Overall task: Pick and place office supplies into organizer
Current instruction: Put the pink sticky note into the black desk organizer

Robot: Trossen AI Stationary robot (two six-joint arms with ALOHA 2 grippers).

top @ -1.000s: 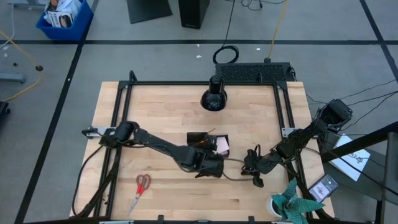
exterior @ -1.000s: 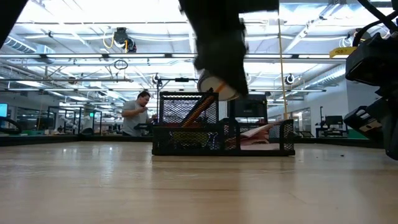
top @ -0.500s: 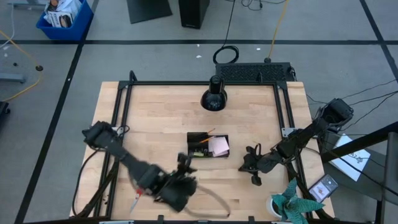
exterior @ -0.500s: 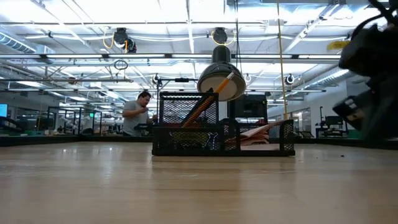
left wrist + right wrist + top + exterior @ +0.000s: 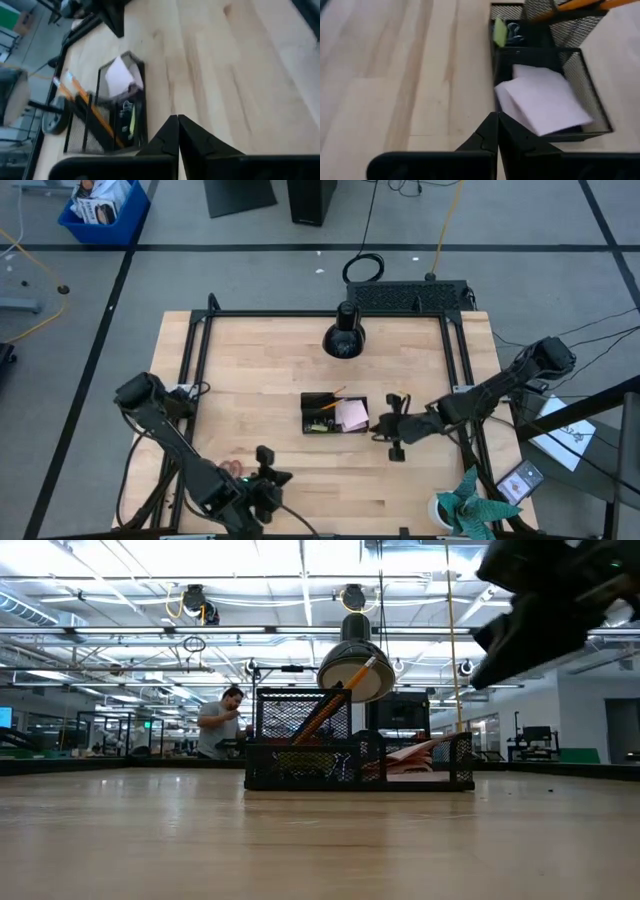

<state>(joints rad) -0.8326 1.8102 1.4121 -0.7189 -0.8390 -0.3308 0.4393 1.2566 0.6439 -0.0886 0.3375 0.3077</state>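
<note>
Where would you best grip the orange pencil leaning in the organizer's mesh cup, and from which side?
Probably its bare upper end, above the mesh rim, from above with the jaws across the shaft: the orange pencil leans out of the organizer, so only that part is free.

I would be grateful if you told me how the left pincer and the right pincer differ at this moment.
The left pincer is at the table's near edge by the red-handled scissors, far from the organizer; the right pincer sits just beside the organizer's pink sticky-note pad end. The left arm stretches along the table's left side, the right reaches in from the right. Both are shut and hold nothing.
</note>
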